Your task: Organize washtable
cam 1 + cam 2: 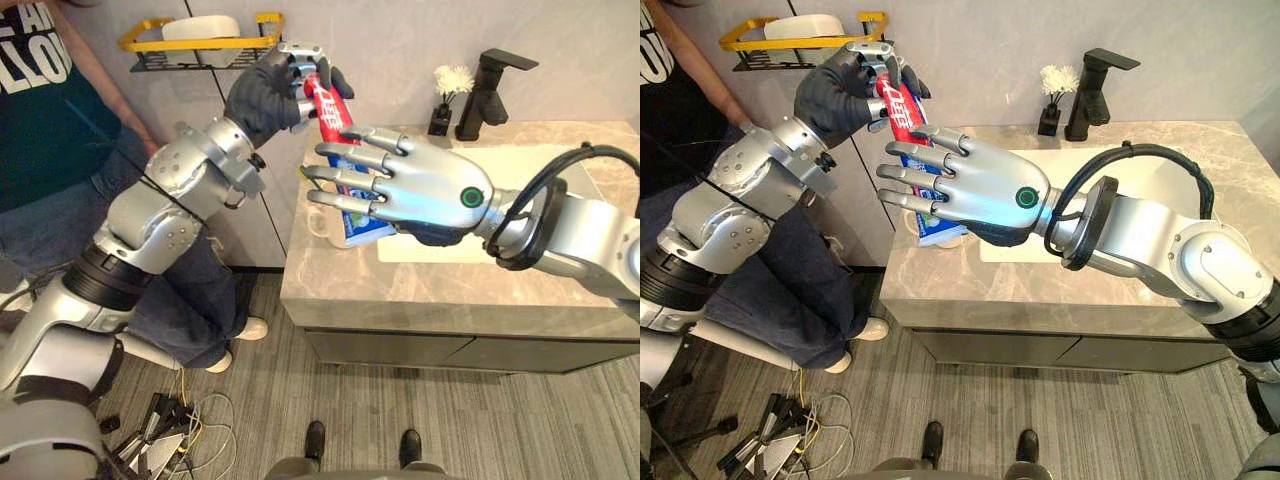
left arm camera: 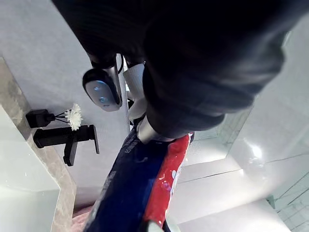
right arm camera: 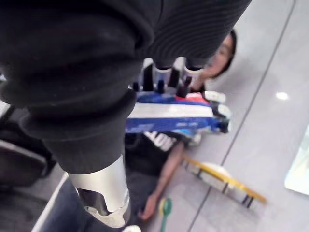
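A red, blue and white toothpaste tube (image 1: pixel 328 105) stands upright over the left end of the stone counter (image 1: pixel 400 290). My left hand (image 1: pixel 265 100) is shut on its red upper end. My right hand (image 1: pixel 420 185) reaches in from the right, back of the hand up. Its fingers (image 1: pixel 350 160) lie fairly straight across the tube's middle, so it reads as open. The tube's blue and white lower end (image 1: pixel 938 228) comes out below that hand, at a white mug (image 1: pixel 318 222) on the counter. The right wrist view shows the tube (image 3: pixel 169 113) across the palm side of the fingers.
A sink basin (image 1: pixel 520 170) is set in the counter, with a black faucet (image 1: pixel 490 85) and a small black vase with a white flower (image 1: pixel 447 95) behind it. A yellow-rimmed wire shelf (image 1: pixel 200 45) hangs on the wall. A person (image 1: pixel 50 120) stands at the left.
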